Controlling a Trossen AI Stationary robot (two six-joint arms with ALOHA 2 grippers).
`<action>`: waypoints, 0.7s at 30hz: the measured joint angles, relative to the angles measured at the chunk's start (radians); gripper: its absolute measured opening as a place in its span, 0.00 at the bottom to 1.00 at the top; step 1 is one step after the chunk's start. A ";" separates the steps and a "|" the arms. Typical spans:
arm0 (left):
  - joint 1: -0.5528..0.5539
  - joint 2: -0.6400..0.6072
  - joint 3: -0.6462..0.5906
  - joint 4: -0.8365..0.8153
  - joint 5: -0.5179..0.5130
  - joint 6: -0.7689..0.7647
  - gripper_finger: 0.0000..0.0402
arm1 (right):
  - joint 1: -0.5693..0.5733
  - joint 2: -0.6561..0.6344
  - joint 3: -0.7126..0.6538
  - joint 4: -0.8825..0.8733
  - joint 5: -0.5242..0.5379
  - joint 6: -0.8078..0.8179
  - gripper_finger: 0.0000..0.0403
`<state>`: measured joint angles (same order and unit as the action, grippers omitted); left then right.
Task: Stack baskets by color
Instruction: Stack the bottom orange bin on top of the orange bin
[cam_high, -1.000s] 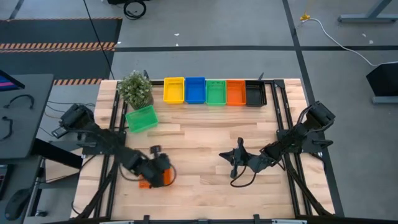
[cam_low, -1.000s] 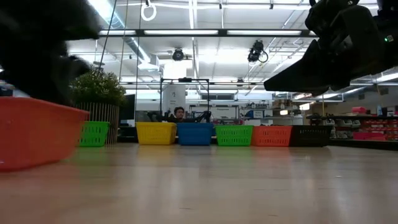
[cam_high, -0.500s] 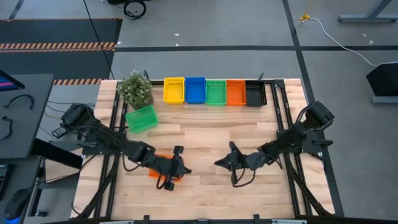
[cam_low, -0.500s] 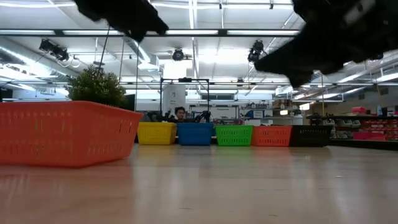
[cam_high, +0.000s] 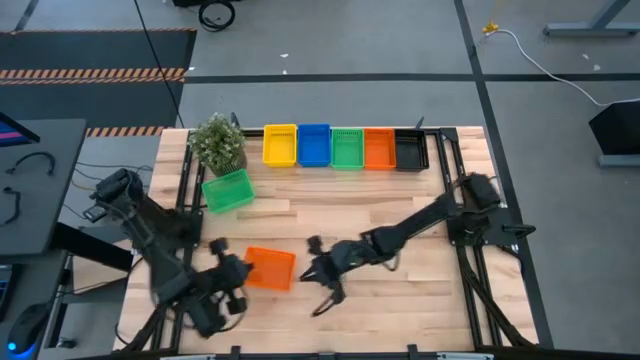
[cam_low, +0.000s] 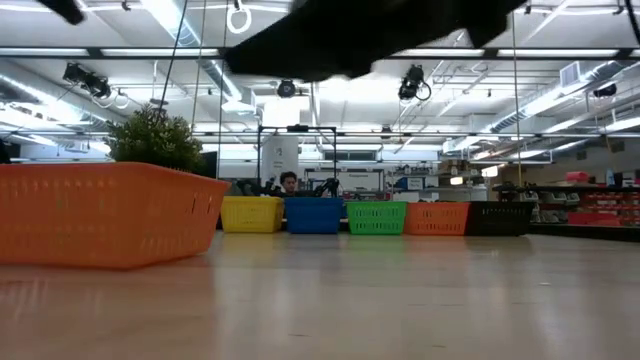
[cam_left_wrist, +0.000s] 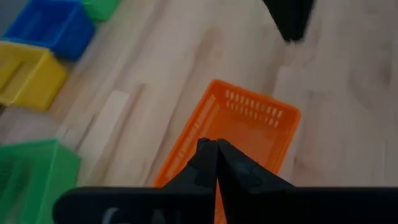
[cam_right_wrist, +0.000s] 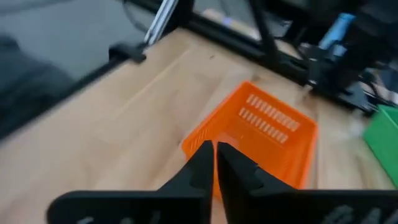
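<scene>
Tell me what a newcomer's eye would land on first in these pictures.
Most striking is the row of five baskets along the table's far edge: yellow, blue, green, orange, black, side by side. Next, a loose orange basket lies alone on the near-left boards, with the right gripper reaching across beside it and the left gripper at its other side. A loose green basket sits just in front of the potted plant at the far left.

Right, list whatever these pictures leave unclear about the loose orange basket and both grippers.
- Left gripper: motion-blurred in the high view.
- Right gripper: small and dark in the high view; only a dark blur at the low view's top edge.
- Loose orange basket: cut off by the low view's left edge; its near end is hidden behind the fingers in both wrist views.
</scene>
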<state>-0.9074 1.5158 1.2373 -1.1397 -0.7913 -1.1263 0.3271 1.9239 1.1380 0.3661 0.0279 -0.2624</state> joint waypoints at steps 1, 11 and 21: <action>-0.025 0.000 -0.007 -0.030 -0.023 -0.060 0.04 | -0.010 0.029 0.039 -0.033 -0.019 -0.039 0.08; -0.146 0.002 -0.139 -0.063 -0.076 -0.370 0.01 | -0.096 0.237 0.404 -0.542 -0.157 -0.381 0.38; -0.146 0.002 -0.184 -0.041 -0.064 -0.408 0.05 | -0.097 0.313 0.434 -0.553 -0.114 -0.557 0.31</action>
<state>-1.0538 1.5181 1.0534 -1.1805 -0.8550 -1.5345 0.2299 2.2365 1.5715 -0.1866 -0.0861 -0.8199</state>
